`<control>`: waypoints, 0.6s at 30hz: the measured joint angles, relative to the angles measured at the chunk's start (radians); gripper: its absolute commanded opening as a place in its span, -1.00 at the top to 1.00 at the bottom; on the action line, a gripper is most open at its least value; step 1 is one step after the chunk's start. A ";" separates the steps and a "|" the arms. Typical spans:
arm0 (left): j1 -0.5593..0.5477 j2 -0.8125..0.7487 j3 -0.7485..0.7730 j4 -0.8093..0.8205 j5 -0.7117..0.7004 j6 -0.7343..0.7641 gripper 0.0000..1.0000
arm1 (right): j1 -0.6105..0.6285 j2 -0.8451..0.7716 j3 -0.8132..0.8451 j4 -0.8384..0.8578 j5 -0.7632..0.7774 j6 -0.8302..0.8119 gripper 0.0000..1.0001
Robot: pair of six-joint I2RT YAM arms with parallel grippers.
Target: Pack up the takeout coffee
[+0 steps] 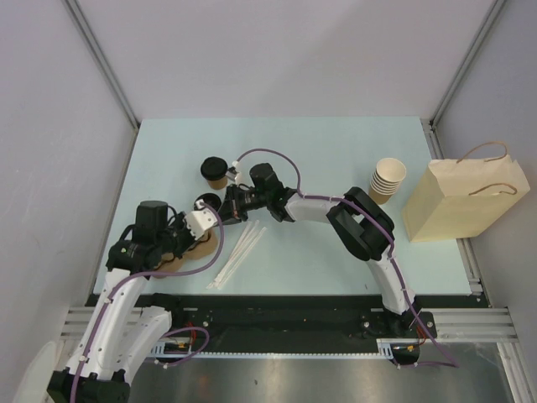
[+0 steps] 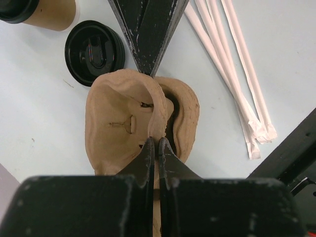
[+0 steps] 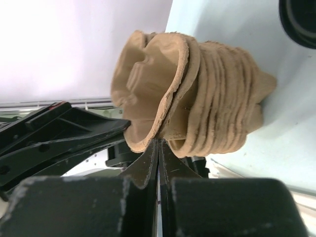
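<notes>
The takeout coffee (image 1: 215, 171), a brown cup with a black lid, stands upright at the table's middle-left; its edge shows in the left wrist view (image 2: 42, 12). A stack of brown pulp cup carriers (image 1: 200, 248) lies in front of it. My left gripper (image 1: 195, 238) is shut on a carrier wall (image 2: 157, 140). My right gripper (image 1: 225, 211) reaches in from the right and is shut on the rim of the top carrier (image 3: 158, 140), which stands lifted off the stack (image 3: 222, 98). Neither gripper touches the coffee.
A loose black lid (image 1: 205, 201) lies between the coffee and the carriers (image 2: 94, 52). Several white wrapped straws (image 1: 239, 250) lie right of the carriers. A stack of lidless tan cups (image 1: 388, 180) and a brown paper bag (image 1: 466, 201) stand at the right.
</notes>
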 measured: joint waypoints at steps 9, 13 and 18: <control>-0.003 0.004 0.006 0.045 0.008 -0.062 0.88 | 0.006 0.000 0.013 -0.075 0.042 -0.072 1.00; -0.004 0.022 0.017 0.058 0.012 -0.077 0.87 | 0.015 0.000 0.013 -0.094 0.053 -0.084 1.00; -0.004 0.030 0.017 0.057 0.013 -0.080 1.00 | 0.015 0.000 0.013 -0.099 0.055 -0.085 1.00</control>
